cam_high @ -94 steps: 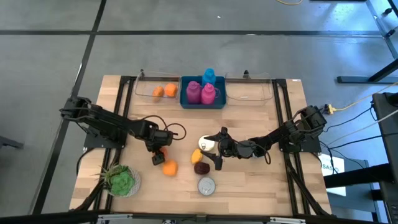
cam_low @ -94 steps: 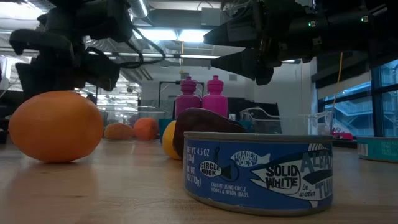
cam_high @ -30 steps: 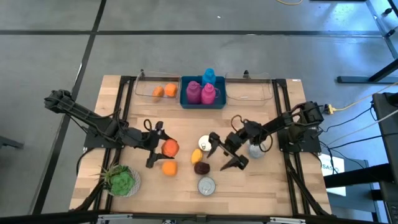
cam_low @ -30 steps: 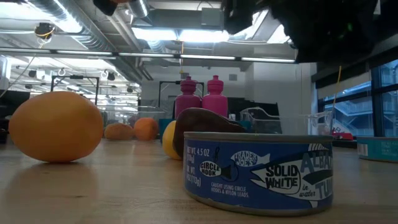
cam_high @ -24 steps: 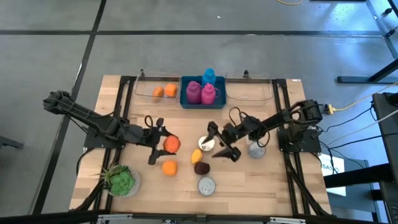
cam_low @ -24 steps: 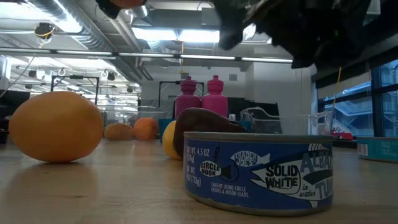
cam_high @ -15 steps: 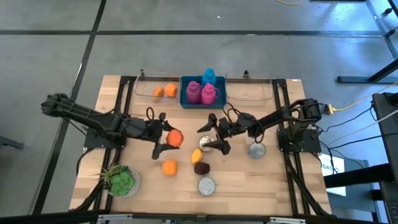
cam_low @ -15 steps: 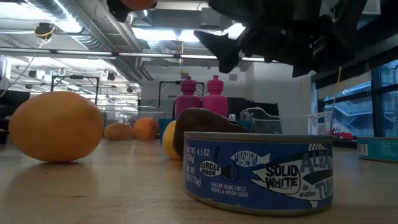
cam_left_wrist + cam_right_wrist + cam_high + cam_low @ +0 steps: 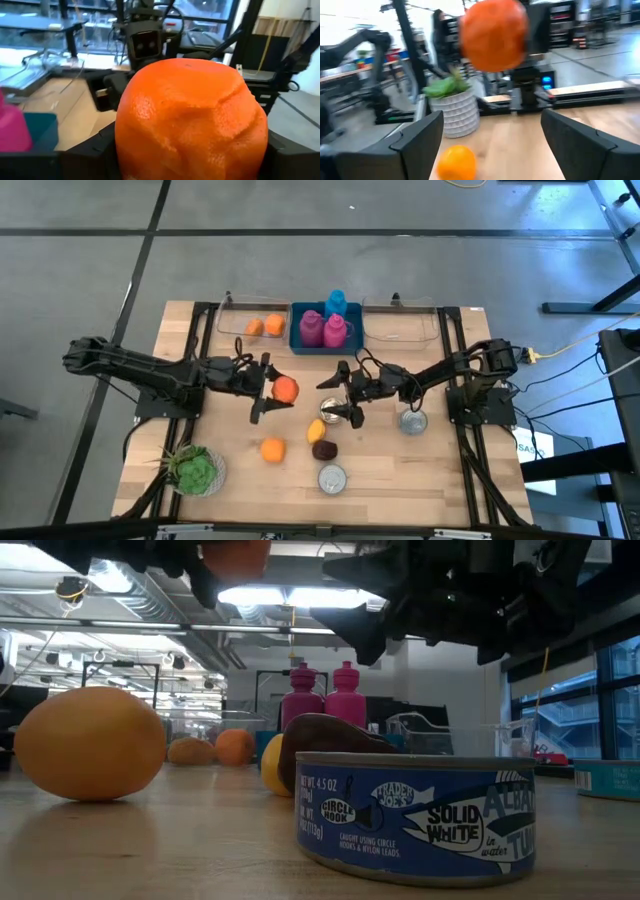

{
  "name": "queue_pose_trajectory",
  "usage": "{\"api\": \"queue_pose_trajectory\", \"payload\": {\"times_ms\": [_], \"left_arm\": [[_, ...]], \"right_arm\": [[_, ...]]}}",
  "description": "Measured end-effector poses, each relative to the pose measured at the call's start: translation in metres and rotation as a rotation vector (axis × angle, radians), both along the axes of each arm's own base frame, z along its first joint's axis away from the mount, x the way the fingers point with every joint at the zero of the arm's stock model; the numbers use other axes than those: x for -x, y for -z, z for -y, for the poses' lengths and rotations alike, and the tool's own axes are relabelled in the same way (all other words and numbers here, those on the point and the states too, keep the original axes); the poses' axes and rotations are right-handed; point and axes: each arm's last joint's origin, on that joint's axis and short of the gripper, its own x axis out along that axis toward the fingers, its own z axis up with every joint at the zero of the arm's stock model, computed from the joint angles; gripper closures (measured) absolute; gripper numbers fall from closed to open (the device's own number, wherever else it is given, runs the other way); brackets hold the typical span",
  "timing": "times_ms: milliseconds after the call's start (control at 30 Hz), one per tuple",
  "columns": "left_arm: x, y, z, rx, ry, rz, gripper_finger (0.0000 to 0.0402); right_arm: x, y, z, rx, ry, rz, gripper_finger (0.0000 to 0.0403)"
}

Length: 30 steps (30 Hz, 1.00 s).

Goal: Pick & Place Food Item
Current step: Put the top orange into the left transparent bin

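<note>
Your left tool (image 9: 266, 392) is gripping an orange (image 9: 285, 389) above the desk's (image 9: 440, 480) middle, carrying it toward your right tool. Your right tool (image 9: 337, 395) is hovering with fingers spread wide nearby, empty.

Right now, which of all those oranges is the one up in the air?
The orange clamped in the left gripper, lifted above mid-table. Another orange sits loose on the wood, and two more lie in the clear tray at the back.
</note>
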Motion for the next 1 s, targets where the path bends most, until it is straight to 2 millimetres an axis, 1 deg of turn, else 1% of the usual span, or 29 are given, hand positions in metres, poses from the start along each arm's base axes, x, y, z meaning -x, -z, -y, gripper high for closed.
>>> {"api": "queue_pose_trajectory", "payload": {"times_ms": [133,467,567,800,900,1000], "left_arm": [[0.0,0.0,-0.003,-0.029,-0.002,0.033,0.0141],[-0.002,0.002,-0.002,-0.036,0.021,0.029,0.0141],[-0.007,0.005,-0.002,-0.025,0.02,0.035,0.0141],[-0.025,0.021,-0.002,-0.004,0.015,0.004,0.0141],[-0.03,0.025,-0.008,-0.021,-0.012,0.004,0.0141],[-0.032,0.026,-0.02,-0.035,-0.06,0.01,0.0141]], "right_arm": [[0.0,0.001,0.001,-0.006,0.079,-0.01,0.0069],[-0.001,0.005,0.0,-0.008,0.081,-0.051,0.0069],[-0.001,0.005,-0.001,-0.007,0.075,-0.056,0.0069],[0.0,0.007,-0.008,-0.004,0.056,-0.072,0.0069],[0.0,0.007,-0.012,-0.003,0.044,-0.075,0.0069],[0.0,0.008,-0.016,-0.003,0.062,-0.079,0.0069]]}}
